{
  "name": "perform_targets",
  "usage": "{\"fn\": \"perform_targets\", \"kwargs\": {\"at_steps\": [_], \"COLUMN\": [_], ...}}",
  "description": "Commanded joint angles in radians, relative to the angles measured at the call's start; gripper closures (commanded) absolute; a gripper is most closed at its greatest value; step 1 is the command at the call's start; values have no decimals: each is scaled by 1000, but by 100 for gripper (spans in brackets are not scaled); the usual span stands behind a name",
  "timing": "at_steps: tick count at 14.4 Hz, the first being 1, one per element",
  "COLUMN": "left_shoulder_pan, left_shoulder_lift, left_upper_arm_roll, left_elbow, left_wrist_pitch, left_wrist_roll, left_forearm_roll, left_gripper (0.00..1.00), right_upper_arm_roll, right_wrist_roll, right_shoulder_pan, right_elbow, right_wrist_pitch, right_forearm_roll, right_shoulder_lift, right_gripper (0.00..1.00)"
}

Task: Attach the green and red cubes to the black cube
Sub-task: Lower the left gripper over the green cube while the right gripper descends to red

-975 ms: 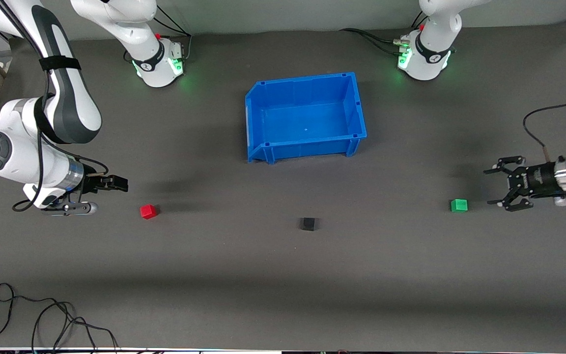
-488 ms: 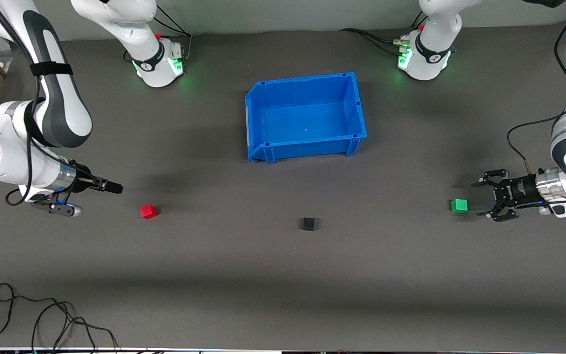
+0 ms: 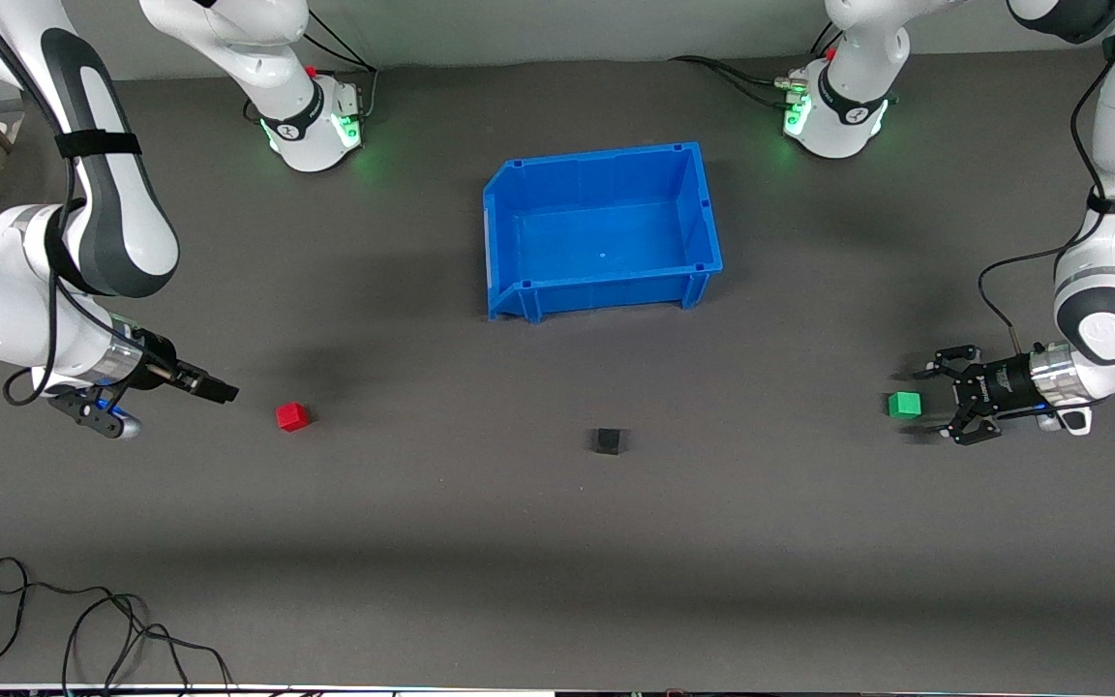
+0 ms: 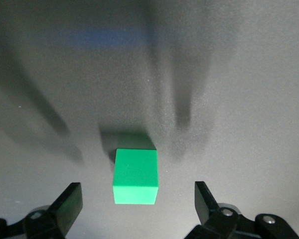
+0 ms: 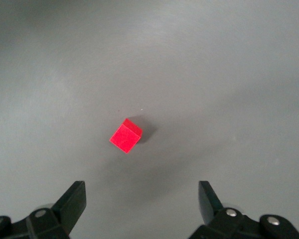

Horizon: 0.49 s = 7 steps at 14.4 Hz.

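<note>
Black cube (image 3: 606, 441): on the bare desk (image 3: 557, 542), nearer the front camera than the blue bin (image 3: 502, 208), between the two coloured cubes and apart from both.
Green cube (image 3: 904, 405): on the desk toward the left arm's end, untouched.
Red cube (image 3: 292, 416): on the desk toward the right arm's end, turned cornerwise.
Left tool (image 3: 935, 402): fingers spread wide, low, just beside the green cube, holding nothing; slanting steeply down.
Right tool (image 3: 226, 393): fingers (image 5: 74, 199) wide apart, empty, near the red cube but short of it; arm angled down toward the cube.
</note>
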Motion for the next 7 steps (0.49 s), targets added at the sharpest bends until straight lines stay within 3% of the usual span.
{"fn": "perform_targets", "kwargs": {"at_steps": [1,5,7], "left_shoulder_pan": [-9,-16,-16], "left_shoulder_lift": [2,7,5], "left_upper_arm_roll": [-4,-4,-4], "left_elbow": [-5,-8,-17], "left_wrist_pitch": [23,23,23], "left_wrist_roll": [19,22,34], "left_forearm_roll": [-20,-20,-20], "left_gripper": [0,0,12], "right_upper_arm_roll": [-3,-2,-2], "right_wrist_roll": [264,623,793], "right_shoulder_pan": [23,76,115], "right_elbow": [-2,-2,2], "right_wrist_pitch": [13,13,22], "right_forearm_roll": [7,-32,-160], "right_shoulder_lift": [0,41,80], "right_gripper": [0,1,1]}}
